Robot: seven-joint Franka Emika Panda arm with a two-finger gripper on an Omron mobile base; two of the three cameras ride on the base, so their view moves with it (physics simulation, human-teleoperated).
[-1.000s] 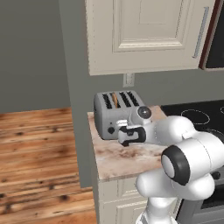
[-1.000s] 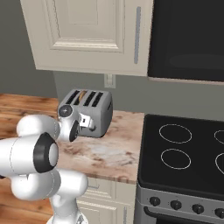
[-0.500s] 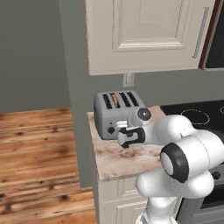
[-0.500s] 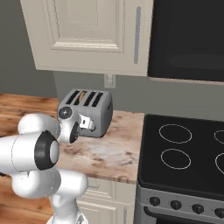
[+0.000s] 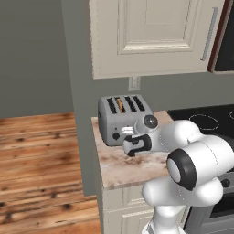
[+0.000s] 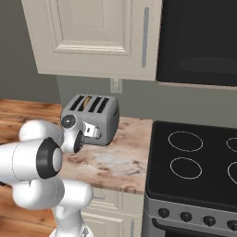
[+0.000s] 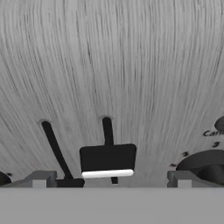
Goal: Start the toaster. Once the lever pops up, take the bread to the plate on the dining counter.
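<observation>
Toaster (image 5: 122, 119) sits unmoved, while the end effector (image 5: 129, 145), fingers apart, has moved down, pressing its front lever (image 7: 107, 160).

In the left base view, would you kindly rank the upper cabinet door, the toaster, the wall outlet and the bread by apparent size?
1. upper cabinet door, by far the largest.
2. toaster.
3. wall outlet.
4. bread, just a thin tan edge in a slot; most of it is hidden, so its rank below the outlet is unsure.
</observation>
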